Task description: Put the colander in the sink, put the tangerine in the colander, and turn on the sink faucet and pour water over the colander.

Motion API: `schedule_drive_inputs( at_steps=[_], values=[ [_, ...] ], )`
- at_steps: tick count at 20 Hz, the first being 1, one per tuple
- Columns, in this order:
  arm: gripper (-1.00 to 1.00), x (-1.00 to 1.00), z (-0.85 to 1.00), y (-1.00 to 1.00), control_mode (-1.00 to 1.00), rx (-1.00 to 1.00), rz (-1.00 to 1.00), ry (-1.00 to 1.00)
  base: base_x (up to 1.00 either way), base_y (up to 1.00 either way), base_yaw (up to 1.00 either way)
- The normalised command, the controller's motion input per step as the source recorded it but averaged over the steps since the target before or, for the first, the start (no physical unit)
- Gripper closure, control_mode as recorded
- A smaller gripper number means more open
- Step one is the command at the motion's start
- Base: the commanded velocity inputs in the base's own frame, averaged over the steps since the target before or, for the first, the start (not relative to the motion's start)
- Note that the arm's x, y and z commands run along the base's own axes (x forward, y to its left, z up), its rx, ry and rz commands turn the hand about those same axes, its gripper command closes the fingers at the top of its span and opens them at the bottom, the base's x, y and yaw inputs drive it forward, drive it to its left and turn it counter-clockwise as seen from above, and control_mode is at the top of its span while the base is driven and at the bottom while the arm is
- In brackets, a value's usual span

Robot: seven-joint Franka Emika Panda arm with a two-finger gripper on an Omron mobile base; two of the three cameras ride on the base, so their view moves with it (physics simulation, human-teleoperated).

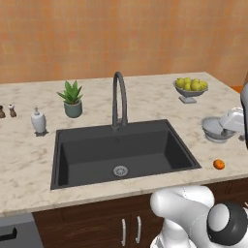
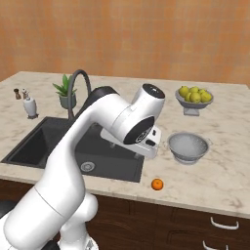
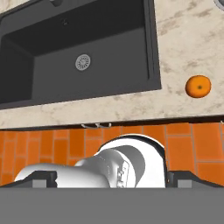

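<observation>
The silvery colander (image 1: 214, 129) (image 2: 188, 147) stands on the marble counter, right of the dark sink (image 1: 97, 155) (image 2: 44, 141) (image 3: 87, 41). The small orange tangerine (image 1: 219, 164) (image 2: 156, 184) (image 3: 198, 86) lies near the counter's front edge, in front of the colander. The tall gooseneck sink faucet (image 1: 119, 97) (image 2: 78, 88) rises behind the basin, and no water runs. My gripper (image 3: 113, 180) hangs high near the counter's front edge, in front of the sink's right part, its two dark tips wide apart with nothing between them. In the left base view my white hand (image 1: 233, 120) overlaps the colander's right side.
A grey footed bowl of yellow-green fruit (image 1: 190, 87) (image 2: 194, 97) stands behind the colander. Left of the faucet are a potted plant (image 1: 72, 99) (image 2: 64, 93), a white soap dispenser (image 1: 38, 121) (image 2: 31, 107) and small shakers (image 1: 7, 111) (image 2: 20, 93).
</observation>
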Motion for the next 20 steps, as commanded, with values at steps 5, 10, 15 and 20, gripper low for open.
schedule_drive_inputs(
  at_steps=[5,10,15,20],
  values=[
    [-1.00,0.00,0.00,0.00,1.00,0.00,0.00,0.00,0.05,-0.07,0.00],
    [-1.00,0.00,0.00,0.00,1.00,0.00,0.00,0.00,0.00,0.00,0.00],
    [-1.00,0.02,-0.08,0.00,-1.00,-0.08,0.00,0.01,-0.02,0.00,0.00],
    [-1.00,0.27,-0.18,0.00,-1.00,-0.36,0.03,0.02,0.00,0.00,0.00]
  ],
)
